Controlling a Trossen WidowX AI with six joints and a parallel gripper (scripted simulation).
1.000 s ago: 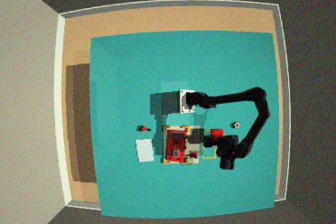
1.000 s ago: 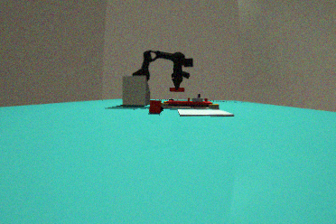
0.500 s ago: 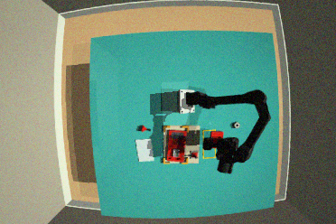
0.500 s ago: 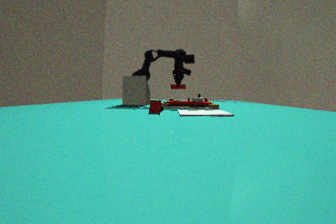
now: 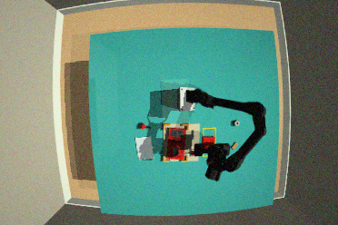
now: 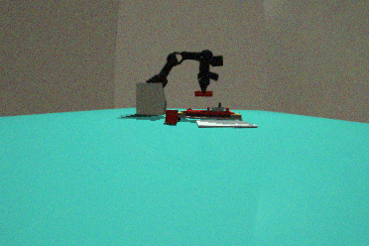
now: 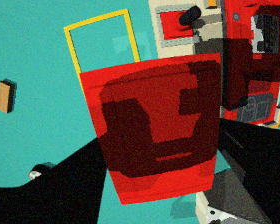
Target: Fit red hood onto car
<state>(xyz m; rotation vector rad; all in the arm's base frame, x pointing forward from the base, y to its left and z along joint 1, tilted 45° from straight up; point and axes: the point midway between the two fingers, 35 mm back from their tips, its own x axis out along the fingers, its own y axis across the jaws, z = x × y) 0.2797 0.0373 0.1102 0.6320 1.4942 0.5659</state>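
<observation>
The red hood [image 5: 208, 140] [image 6: 203, 93] [image 7: 151, 172] is held in the air, roof up and roughly level, partly in shadow. My gripper [image 6: 203, 90] [image 7: 158, 132] is shut on it, one black finger at each side. The red chassis [image 5: 172, 150] [image 6: 198, 113] [image 7: 231, 40] sits in the cream jig [image 5: 193, 130] with yellow-orange corner pieces. The hood is above the table, beside the chassis and not over it. A grey block, seemingly the engine block [image 7: 265, 34], shows on the deck. The pegs are too small to make out clearly; the hood's corner holes cannot be seen.
A yellow outline [image 5: 209, 128] [image 7: 132, 37] lies beside the jig. A wheel [image 5: 235, 123] [image 7: 36, 173] and tan block [image 5: 234, 145] [image 7: 5, 96] lie beyond it. A white plate [image 5: 144, 148] [image 6: 225, 124], small red part [image 5: 142, 126] [image 6: 171, 117] and the arm's pale base [image 6: 150, 98] stand around the jig.
</observation>
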